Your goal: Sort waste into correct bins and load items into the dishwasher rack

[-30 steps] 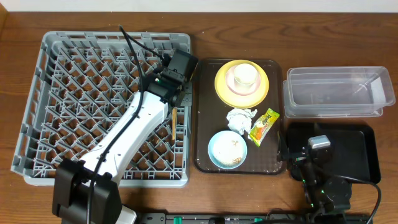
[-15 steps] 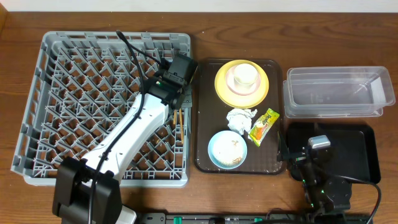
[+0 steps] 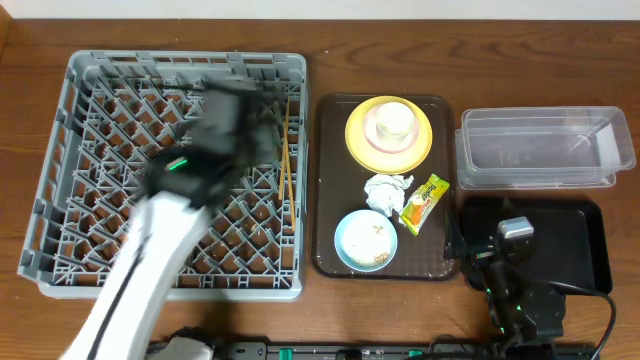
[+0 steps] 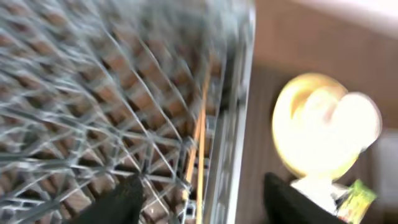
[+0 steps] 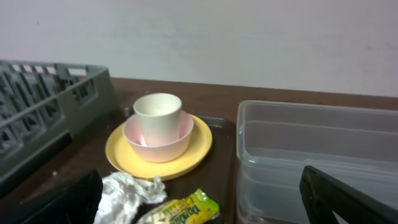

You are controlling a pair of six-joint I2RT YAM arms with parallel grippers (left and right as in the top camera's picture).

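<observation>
A pair of wooden chopsticks point(image 3: 285, 145) lies in the grey dishwasher rack point(image 3: 100, 120) near its right edge. My left gripper point(image 3: 250, 120) is blurred above the rack and stands open. In the left wrist view the chopsticks point(image 4: 199, 149) lie free below the left gripper point(image 4: 202, 183). A yellow plate point(image 3: 388, 150) carries a pink bowl and a white cup point(image 3: 394, 120). The napkin point(image 3: 386, 190), the wrapper point(image 3: 424, 202) and a blue bowl point(image 3: 365, 241) with scraps share the brown tray. My right gripper point(image 3: 512, 235) hangs open and empty over the black tray point(image 3: 570, 250).
The clear tub point(image 3: 545, 148) stands at the right, behind the black tray. The brown serving tray point(image 3: 330, 200) sits between the rack and the bins. In the right wrist view the tub point(image 5: 311, 143) is right of the plate point(image 5: 196, 149).
My left gripper has opened and let go of the chopsticks, which now lie in the rack. The left arm has swung left and is blurred. The right arm has not moved.
</observation>
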